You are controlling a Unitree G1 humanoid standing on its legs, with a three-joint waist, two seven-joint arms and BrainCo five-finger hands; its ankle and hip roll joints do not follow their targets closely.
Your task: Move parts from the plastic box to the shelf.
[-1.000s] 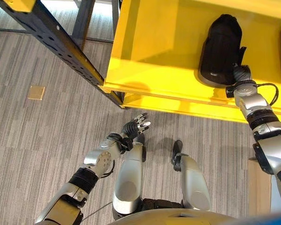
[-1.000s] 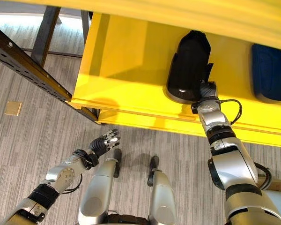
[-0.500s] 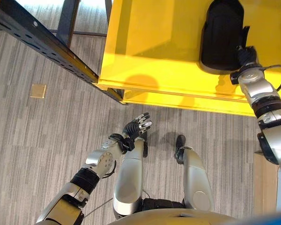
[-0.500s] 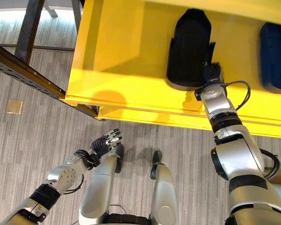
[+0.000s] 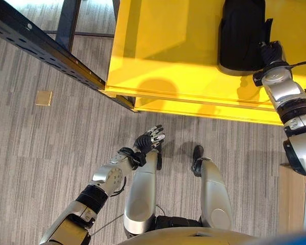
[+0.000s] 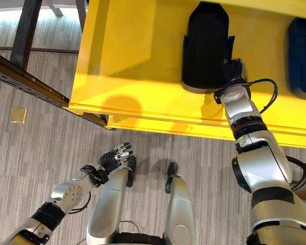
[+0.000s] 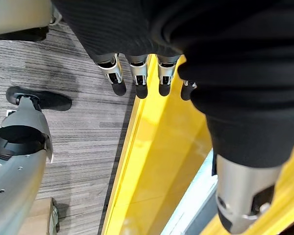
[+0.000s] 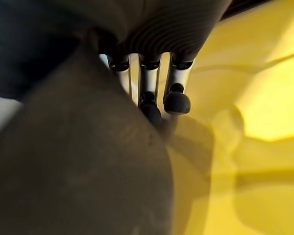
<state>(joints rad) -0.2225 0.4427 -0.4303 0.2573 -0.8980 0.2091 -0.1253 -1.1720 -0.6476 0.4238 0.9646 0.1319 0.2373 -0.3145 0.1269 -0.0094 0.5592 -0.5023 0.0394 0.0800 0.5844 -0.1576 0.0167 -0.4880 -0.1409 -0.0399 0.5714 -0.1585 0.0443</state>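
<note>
So no legible writing; glossy black part (image 6: 205,46) lies on yellow shelf (image 6: 137,61), right hand (image 6: 233,71) against it w/ fingers nearly closed, left hand (image 5: 149,139) relaxed over floor

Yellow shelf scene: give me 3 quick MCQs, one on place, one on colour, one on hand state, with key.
1. Where does the black part lie?
A. on the floor
B. on the yellow shelf
C. in the left hand

2. What colour is the part at the shelf's far right?
A. dark blue
B. red
C. white

3. How is the left hand?
A. curled round a part
B. open, holding nothing
C. pressing on the shelf

Key:
1 B: the black part rests on the yellow shelf, with the right hand at its side.
2 A: the dark blue part sits at the right edge.
3 B: the left hand hangs over the floor with fingers straight and nothing in them.
</note>
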